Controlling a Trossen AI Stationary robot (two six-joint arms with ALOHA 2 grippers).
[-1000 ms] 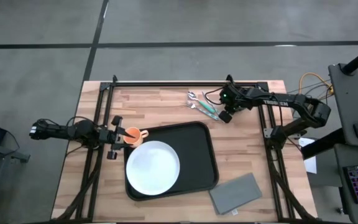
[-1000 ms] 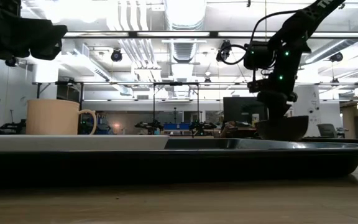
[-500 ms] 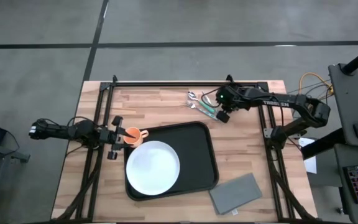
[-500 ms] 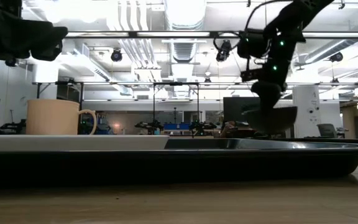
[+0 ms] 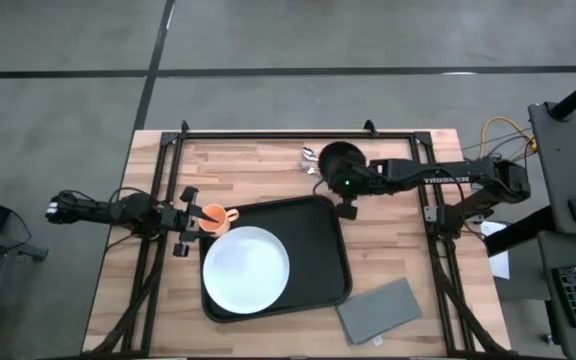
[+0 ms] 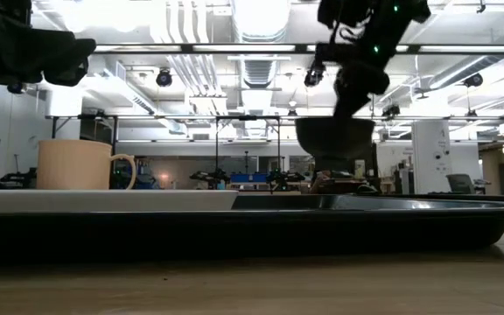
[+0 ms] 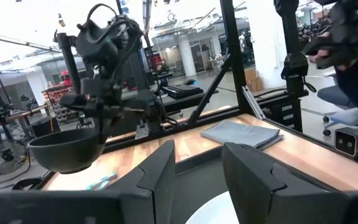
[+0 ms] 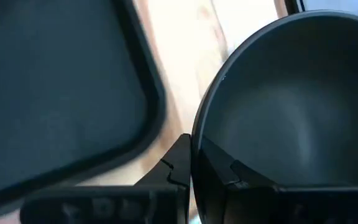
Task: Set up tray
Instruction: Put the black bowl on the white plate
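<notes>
Right gripper (image 5: 345, 184) clamps a dark bowl (image 5: 340, 160) by its rim, aloft just off the tray's (image 5: 318, 245) far-right corner, tray lying mid-table twd the near edge; left gripper (image 5: 190, 218), fingers apart, waits by tray's left edge.

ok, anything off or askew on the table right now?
Nothing stands out. The white plate lies flat in the tray, the orange mug stands upright at the left gripper, and the right gripper holds the dark bowl level in the air by its rim. The grey napkin lies off the tray, undisturbed.
</notes>
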